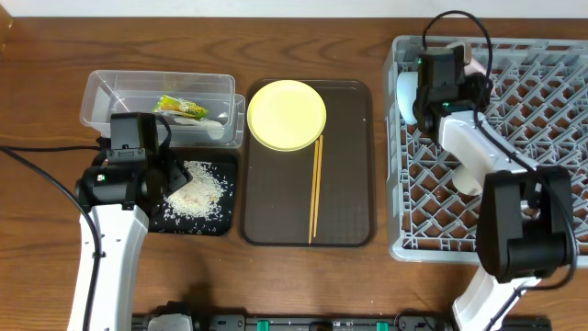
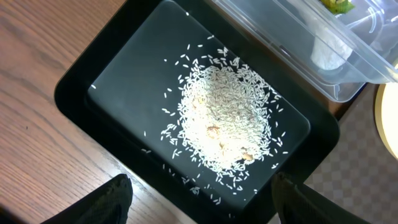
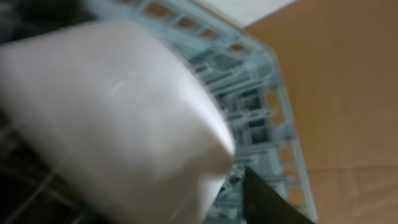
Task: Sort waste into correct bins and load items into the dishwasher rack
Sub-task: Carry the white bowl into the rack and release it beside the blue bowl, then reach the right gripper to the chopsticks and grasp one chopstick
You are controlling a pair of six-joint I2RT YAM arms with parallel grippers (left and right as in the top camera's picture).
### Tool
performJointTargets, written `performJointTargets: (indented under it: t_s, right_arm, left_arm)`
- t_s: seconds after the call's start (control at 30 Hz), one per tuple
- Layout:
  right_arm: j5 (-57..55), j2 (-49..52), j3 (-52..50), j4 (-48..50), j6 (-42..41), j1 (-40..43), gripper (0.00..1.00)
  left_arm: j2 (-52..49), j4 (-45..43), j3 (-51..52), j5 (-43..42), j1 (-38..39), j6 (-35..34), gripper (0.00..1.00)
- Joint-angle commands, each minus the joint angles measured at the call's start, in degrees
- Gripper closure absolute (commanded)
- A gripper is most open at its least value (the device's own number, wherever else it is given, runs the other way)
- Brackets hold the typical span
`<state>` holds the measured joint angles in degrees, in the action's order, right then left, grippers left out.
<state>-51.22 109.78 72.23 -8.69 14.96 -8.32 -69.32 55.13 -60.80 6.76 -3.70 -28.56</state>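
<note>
Left claw (image 2: pixel 205 200), wide and empty, is hovering above rice (image 2: pixel 224 118) heaped in the black tray (image 2: pixel 118 81). Right claw (image 1: pixel 424 99) is letting go of the pale pink cup in the left part of the rack (image 1: pixel 542 110), apparently for loading.

Top-down overhead; left wrist close over black tray (image 2: pixel 124 74)

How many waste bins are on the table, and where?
2. The clear tub sits at the far left; the black tray lies directly in front of it. None seems hidden.
</note>
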Motion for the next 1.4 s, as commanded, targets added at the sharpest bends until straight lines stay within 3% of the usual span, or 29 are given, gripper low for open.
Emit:
performJointTargets:
  t_s: [0.0,0.07,0.13,0.2,0.3,0.43,0.67,0.87,1.1,1.37]
  right_arm:
    - [10.54,-8.41,0.22,-4.83,-10.88,-1.2,0.46]
    - [18.53,-12.17,0.22,-9.16,-12.39,-1.38,0.38]
    - [26.58,-15.69,0.22,-12.98,-12.41,-1.84,0.36]
    - [37.03,-19.08,0.22,-16.46,-12.76,-2.62,0.39]
    - [53.09,-22.71,0.22,-21.29,-19.98,-4.5,0.5]
    - [64.72,-23.37,0.17,-25.79,-25.4,-8.57,0.49]
    - [59.3,-18.78,-0.07,-29.35,-26.18,-19.28,0.49]
    - [52.52,-12.02,-0.07,-31.63,-34.01,-25.81,0.46]
    - [52.5,-3.74,-0.07,-31.54,-47.91,-28.87,0.48]
    - [50.66,2.23,-0.07,-31.01,-49.68,-29.27,0.5]
  left_arm:
    - [0.07,0.07,-0.57,-0.09,-0.31,-0.26,0.25]
    - [0.07,0.07,-0.57,-0.09,-0.31,-0.26,0.25]
    - [0.07,0.07,-0.57,-0.09,-0.31,-0.26,0.25]
    - [0.07,0.07,-0.57,-0.09,-0.31,-0.26,0.25]
    - [0.07,0.07,-0.57,-0.09,-0.31,-0.26,0.25]
    - [0.07,-0.11,-0.57,-0.09,-0.31,-0.26,0.24]
    - [0.07,-0.13,-0.57,-0.09,-0.31,-0.26,0.24]
    - [0.07,-0.13,-0.57,-0.09,-0.31,-0.26,0.24]
    - [0.07,-0.11,-0.57,-0.09,-0.31,-0.26,0.24]
    - [0.07,-0.11,-0.57,-0.09,-0.31,-0.26,0.24]
